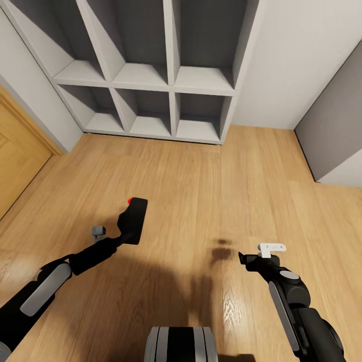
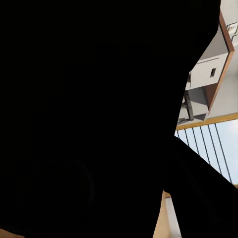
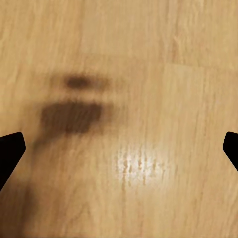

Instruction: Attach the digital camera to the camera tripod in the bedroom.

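Your left gripper (image 1: 126, 232) is gripping the boxy matte-black digital camera (image 1: 134, 219). Your right gripper (image 3: 119, 148) is gaping wide over glossy wood-grain floor (image 1: 201, 181).

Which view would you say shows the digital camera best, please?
The head view: the digital camera shows whole, red button up, held in the left gripper. The left wrist view has a black mass up close, probably its body.
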Tool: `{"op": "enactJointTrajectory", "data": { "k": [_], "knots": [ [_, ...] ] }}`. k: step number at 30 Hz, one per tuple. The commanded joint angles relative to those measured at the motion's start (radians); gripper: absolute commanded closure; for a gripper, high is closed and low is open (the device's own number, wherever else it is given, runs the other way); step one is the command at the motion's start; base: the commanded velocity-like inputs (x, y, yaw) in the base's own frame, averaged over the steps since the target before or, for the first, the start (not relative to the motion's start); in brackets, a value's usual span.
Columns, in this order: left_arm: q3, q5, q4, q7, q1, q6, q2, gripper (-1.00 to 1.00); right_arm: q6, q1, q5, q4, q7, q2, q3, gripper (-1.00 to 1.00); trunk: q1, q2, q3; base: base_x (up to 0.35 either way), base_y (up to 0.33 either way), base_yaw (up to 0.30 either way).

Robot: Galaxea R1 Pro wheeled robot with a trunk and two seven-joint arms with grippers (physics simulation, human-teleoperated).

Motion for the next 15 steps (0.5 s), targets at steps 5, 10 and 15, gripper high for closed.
{"op": "enactJointTrajectory", "data": {
  "k": [5, 10, 15],
  "knots": [
    [-0.003, 0.011, 0.001, -0.001, -0.001, 0.008, -0.001, 1.00, 0.005, -0.001, -0.003, -0.001, -0.005, 0.000, 0.000, -1.00, 0.000, 0.000, -0.001, 0.000, 0.000, 0.000],
    [-0.003, 0.002, -0.005, 0.002, -0.001, 0.007, -0.001, 1.00, 0.004, 0.000, -0.003, -0.001, -0.005, -0.001, 0.000, -1.00, -0.001, 0.000, 0.003, 0.000, 0.000, 0.000],
    [-0.003, -0.010, -0.013, 0.024, -0.001, 0.007, -0.002, 1.00, 0.005, 0.000, -0.003, -0.001, -0.005, 0.000, 0.000, -1.00, -0.002, 0.001, 0.015, 0.000, 0.000, 0.000]
  ]
}}
